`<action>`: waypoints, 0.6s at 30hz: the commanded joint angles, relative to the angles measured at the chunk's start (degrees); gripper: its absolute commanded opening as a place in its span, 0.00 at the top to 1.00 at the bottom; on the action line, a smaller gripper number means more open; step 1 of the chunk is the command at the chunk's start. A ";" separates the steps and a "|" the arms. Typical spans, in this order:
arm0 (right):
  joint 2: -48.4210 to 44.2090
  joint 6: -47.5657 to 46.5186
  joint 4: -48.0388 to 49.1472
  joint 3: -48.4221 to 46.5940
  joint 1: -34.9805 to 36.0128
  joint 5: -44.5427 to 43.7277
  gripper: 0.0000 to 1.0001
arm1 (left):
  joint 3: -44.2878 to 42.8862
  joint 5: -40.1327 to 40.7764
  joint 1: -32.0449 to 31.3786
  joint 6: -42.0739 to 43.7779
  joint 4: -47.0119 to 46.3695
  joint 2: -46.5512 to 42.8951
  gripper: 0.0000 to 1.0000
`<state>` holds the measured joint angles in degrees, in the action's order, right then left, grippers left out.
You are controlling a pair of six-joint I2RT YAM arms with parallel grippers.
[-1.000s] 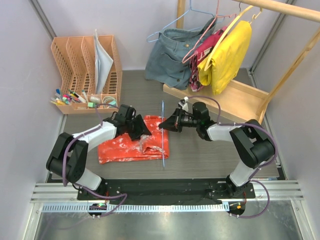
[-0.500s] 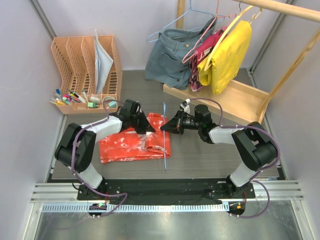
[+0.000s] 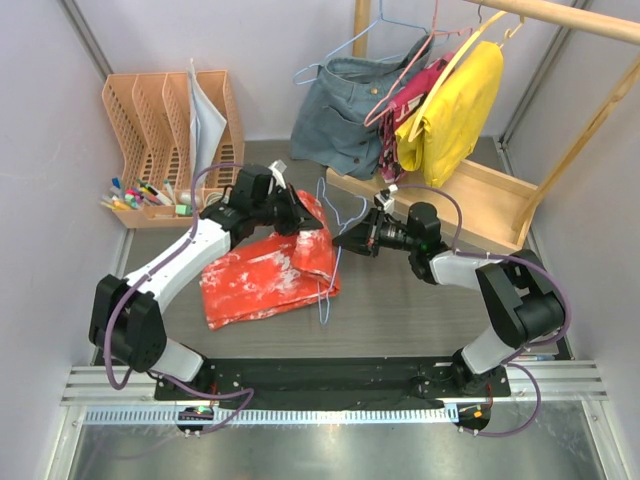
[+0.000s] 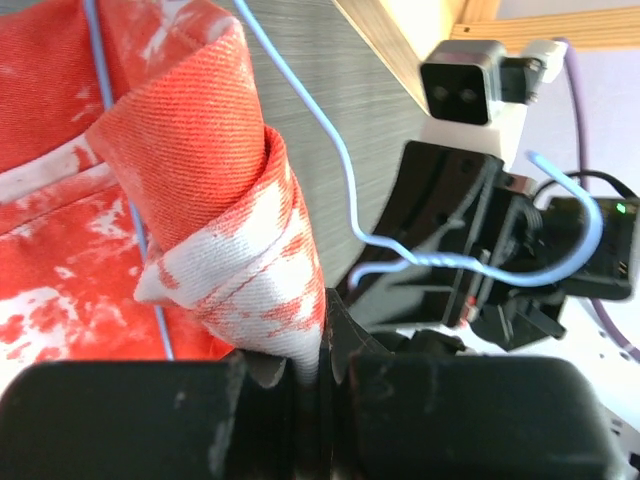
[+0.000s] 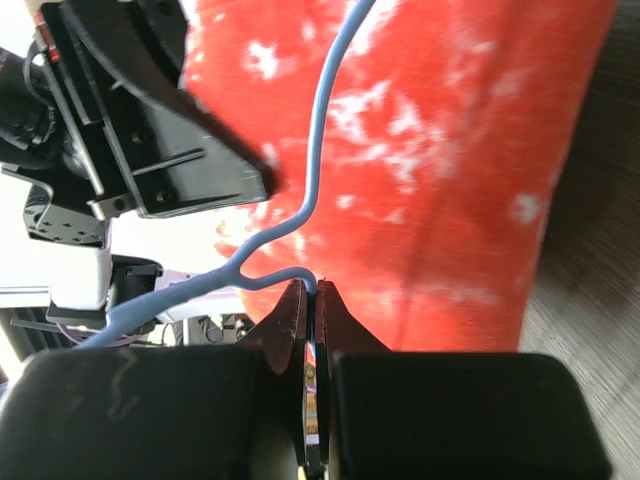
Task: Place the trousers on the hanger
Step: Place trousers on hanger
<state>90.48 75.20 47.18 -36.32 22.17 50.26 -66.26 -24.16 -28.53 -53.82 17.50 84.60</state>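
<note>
The red-orange trousers (image 3: 262,272) with white splotches lie folded on the table, their far right corner lifted. My left gripper (image 3: 300,222) is shut on that corner; the left wrist view shows the fold (image 4: 215,200) pinched in the jaws. The light-blue wire hanger (image 3: 331,250) stands tilted over the trousers' right edge. My right gripper (image 3: 347,241) is shut on the hanger wire by its neck; the right wrist view shows the wire (image 5: 315,190) clamped at the jaw tips, with the trousers (image 5: 450,150) behind. The hook (image 4: 565,255) shows in the left wrist view.
A wooden rack (image 3: 455,195) at the back right carries a grey-blue denim garment (image 3: 345,105), a pink garment and a yellow garment (image 3: 455,105) on hangers. An orange file organizer (image 3: 170,125) with pens stands at the back left.
My left gripper has lifted the trousers' far right corner up and away from me. The right gripper has raised and tilted the hanger, moving slightly right. The trousers have shifted and bunched.
</note>
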 commanded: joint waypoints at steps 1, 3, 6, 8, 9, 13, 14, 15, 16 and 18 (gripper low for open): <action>-0.92 -1.80 -0.68 1.42 -0.73 1.33 0.99 | -4.31 -5.72 -0.29 -1.11 -1.06 -4.00 1.00; -0.65 -3.56 -2.79 1.69 -0.73 0.89 0.99 | -5.19 -6.24 -0.38 -1.11 -0.97 -4.61 1.00; 0.49 -4.53 -3.84 1.86 -0.82 0.81 0.99 | -7.04 -7.39 -0.38 -0.93 -1.06 -4.79 1.00; 1.37 -7.07 -6.29 1.25 -0.73 1.15 0.99 | -8.87 -7.83 -0.56 -0.41 -1.06 -4.88 1.00; 1.63 -7.52 -6.74 1.16 -0.82 1.33 0.99 | -9.58 -7.83 -0.56 -0.23 -1.06 -4.71 1.00; 2.07 -8.84 -8.15 1.68 -0.64 1.60 0.99 | -14.06 -8.35 -0.73 -0.14 -1.06 -3.65 1.00; 2.16 -9.10 -8.33 1.86 -0.47 1.77 0.99 | -14.59 -8.62 -0.73 -0.23 -1.06 -3.48 1.00; 2.16 -9.45 -8.68 1.86 -0.38 1.86 0.99 | -15.04 -9.06 -0.99 -0.23 -0.97 -3.21 1.00; 2.16 -9.72 -9.03 1.78 -0.29 1.86 0.99 | -15.47 -9.23 -1.08 -0.40 -0.80 -3.12 1.00; 2.33 -10.51 -9.73 1.51 0.24 2.03 0.99 | -15.48 -9.59 -1.52 -0.41 -0.71 -3.04 1.00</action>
<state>92.03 67.94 40.97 -34.70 21.56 52.05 -77.49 -27.66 -28.82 -53.34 23.07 83.85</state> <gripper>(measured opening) 0.045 0.054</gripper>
